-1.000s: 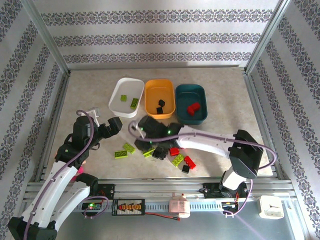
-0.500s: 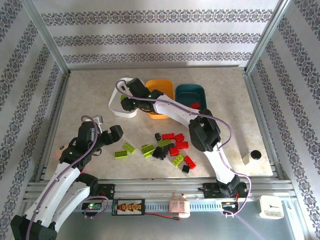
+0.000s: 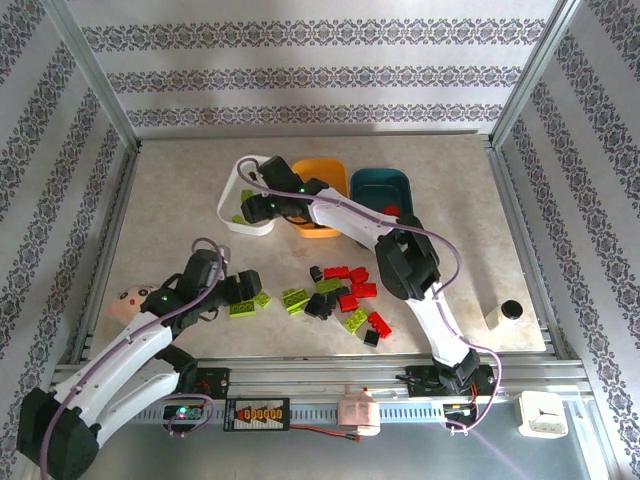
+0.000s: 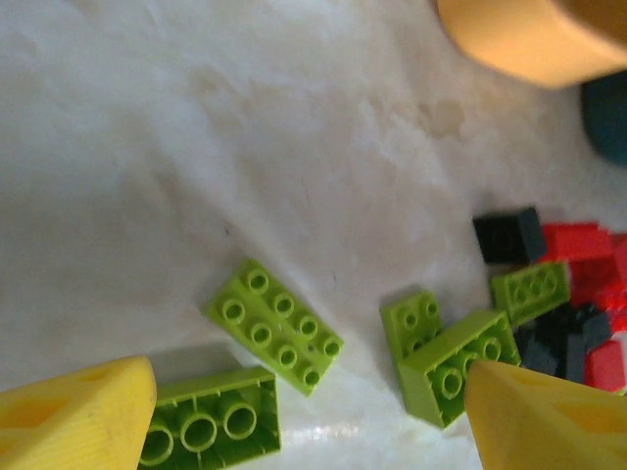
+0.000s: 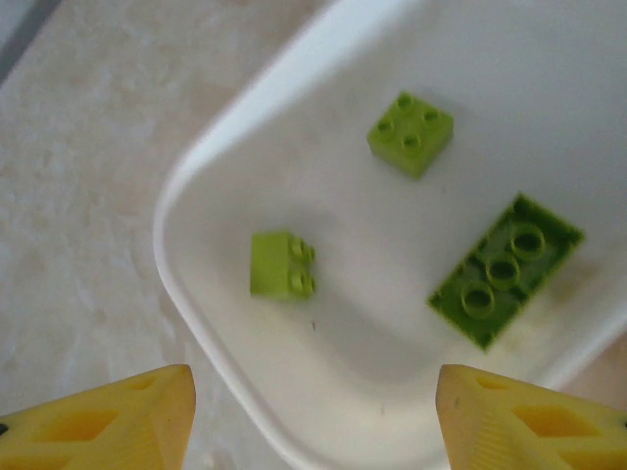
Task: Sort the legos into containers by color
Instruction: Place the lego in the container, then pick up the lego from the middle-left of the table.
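My right gripper (image 5: 313, 431) hangs open over the white tray (image 5: 196, 196), nothing between its yellow fingers (image 5: 98, 426). Three lime legos lie in that tray: a small one (image 5: 282, 264), a square one (image 5: 409, 132) and a long upside-down one (image 5: 502, 269). My left gripper (image 4: 313, 431) is open low over lime legos on the table: an upside-down brick (image 4: 211, 426) beside its left finger, a studded one (image 4: 274, 325) ahead. From above, the left gripper (image 3: 243, 288) sits left of the mixed pile of legos (image 3: 340, 295). The orange tray (image 3: 322, 168) and teal tray (image 3: 385, 183) stand right of the white tray (image 3: 224, 208).
The right arm (image 3: 350, 215) stretches across the orange tray's near side. A small white block with a black top (image 3: 508, 312) stands at the table's right edge. A pinkish object (image 3: 125, 300) lies near the left rail. Metal frame rails border the table.
The right arm swung from the pile up to the white tray and opened; a third lime brick now lies in the tray. The left gripper dropped toward the lime bricks at near left.
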You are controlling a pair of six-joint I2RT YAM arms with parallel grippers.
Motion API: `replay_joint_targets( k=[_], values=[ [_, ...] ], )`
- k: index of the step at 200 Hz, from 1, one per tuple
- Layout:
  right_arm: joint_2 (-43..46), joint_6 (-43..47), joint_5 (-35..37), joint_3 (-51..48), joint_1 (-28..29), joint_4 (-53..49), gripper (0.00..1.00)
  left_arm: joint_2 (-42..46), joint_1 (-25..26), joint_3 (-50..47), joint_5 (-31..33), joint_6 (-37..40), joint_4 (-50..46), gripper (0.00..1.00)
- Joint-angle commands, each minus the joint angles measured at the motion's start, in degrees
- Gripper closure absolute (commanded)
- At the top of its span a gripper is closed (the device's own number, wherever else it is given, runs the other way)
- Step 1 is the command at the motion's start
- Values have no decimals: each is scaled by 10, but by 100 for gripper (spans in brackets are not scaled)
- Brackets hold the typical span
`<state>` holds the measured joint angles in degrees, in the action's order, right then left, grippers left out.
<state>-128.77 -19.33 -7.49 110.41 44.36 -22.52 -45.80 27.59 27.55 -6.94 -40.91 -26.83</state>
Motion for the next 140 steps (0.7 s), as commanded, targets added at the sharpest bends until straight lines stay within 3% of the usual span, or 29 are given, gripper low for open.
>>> replay_joint_targets(
  k=[1, 31, 97, 140],
  values=[
    [77, -8, -7, -89, -6, 60, 34, -19, 64, -10, 89, -31, -46, 17],
    [152, -12, -6, -209, -8, 105, 33, -51, 100, -5, 160, -52, -93, 15],
    [305, -11, 14, -373, -18, 141, 32, -129, 102, -41, 119, -59, 38, 14],
    [386, -11, 24, -430, -23, 147, 32, -176, 102, -37, 109, -48, 84, 26]
  ],
)
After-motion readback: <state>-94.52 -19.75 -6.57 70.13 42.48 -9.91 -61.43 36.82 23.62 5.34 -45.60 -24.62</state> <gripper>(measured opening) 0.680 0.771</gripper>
